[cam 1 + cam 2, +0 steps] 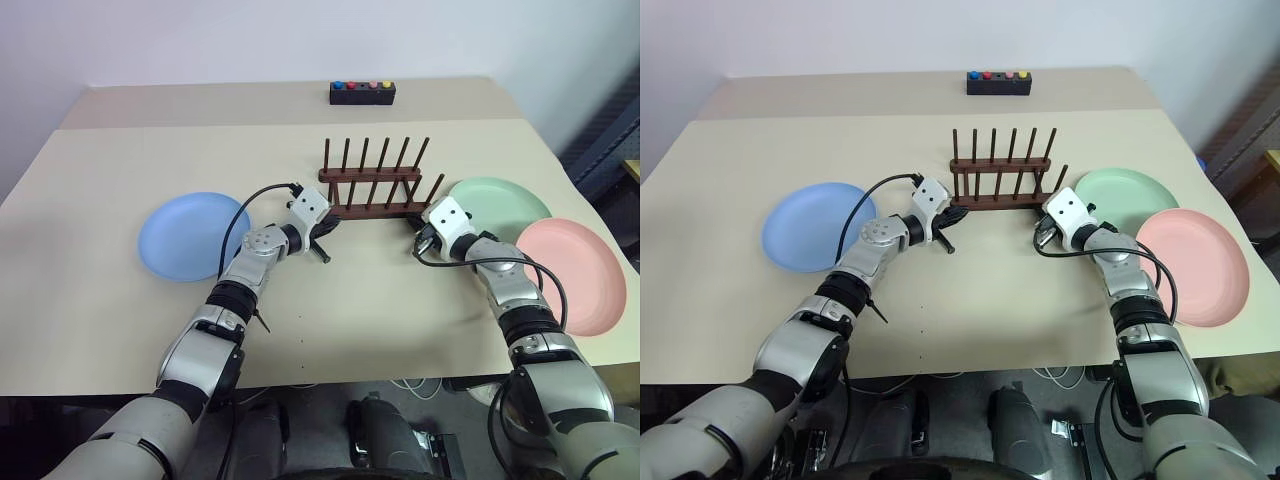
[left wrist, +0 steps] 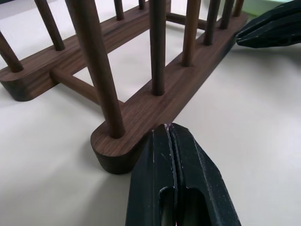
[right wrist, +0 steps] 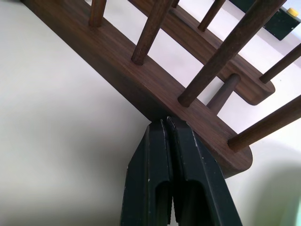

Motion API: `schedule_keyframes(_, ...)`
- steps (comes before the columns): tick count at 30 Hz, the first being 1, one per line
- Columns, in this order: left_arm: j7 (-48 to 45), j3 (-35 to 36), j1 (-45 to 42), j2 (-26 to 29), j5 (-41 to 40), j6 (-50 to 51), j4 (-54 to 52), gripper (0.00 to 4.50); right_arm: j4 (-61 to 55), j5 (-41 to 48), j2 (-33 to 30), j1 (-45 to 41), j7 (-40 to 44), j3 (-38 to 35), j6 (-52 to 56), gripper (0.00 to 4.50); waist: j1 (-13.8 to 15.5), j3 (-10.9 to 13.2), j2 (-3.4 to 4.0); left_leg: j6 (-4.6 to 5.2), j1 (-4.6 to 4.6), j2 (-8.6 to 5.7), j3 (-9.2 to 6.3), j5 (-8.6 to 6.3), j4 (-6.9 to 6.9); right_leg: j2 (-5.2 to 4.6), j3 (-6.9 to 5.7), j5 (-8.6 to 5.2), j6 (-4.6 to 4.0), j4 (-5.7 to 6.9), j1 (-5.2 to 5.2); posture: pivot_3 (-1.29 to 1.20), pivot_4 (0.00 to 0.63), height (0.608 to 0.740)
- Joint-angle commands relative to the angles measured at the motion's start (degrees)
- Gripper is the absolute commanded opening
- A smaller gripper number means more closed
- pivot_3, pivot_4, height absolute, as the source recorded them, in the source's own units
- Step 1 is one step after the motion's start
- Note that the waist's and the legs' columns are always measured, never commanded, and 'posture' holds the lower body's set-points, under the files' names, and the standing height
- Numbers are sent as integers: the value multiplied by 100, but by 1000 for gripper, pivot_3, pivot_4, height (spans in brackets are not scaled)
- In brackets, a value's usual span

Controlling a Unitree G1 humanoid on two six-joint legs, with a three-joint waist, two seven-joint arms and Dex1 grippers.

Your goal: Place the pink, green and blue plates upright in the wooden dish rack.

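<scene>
STEP: nudging the wooden dish rack [image 1: 372,185] into place, no plate racked | LEFT: left gripper [image 2: 168,134] pinched empty at near rail's end | RIGHT: right gripper [image 3: 165,126] likewise (opposite end) | PLATES: blue plate [image 1: 192,236] outboard of left; green plate [image 1: 497,203], pink plate [image 1: 573,273] outboard of right | NEXT: open jaws, take a plate rim.

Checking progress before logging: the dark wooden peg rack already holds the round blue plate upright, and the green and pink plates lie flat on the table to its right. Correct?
Not quite. The round blue plate lies flat on the beige table, left of the dark wooden peg rack, as the left eye view shows. The green plate and pink plate are as stated.
</scene>
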Motion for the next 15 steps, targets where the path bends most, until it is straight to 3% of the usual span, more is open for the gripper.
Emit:
schedule_keyframes(1,34,131,-179,1,25,-137,-11,0,-2,-3,38,-161,-40,-3,-154,88,-1,0,0,0,0,0,0,0,0,0,0,0,0,0,0,0,150,740)
schedule_keyframes(15,33,175,-234,-41,67,-217,82,0,-19,1,124,-149,-60,-15,-168,88,2,0,0,0,0,0,0,0,0,0,0,0,0,0,0,0,150,740)
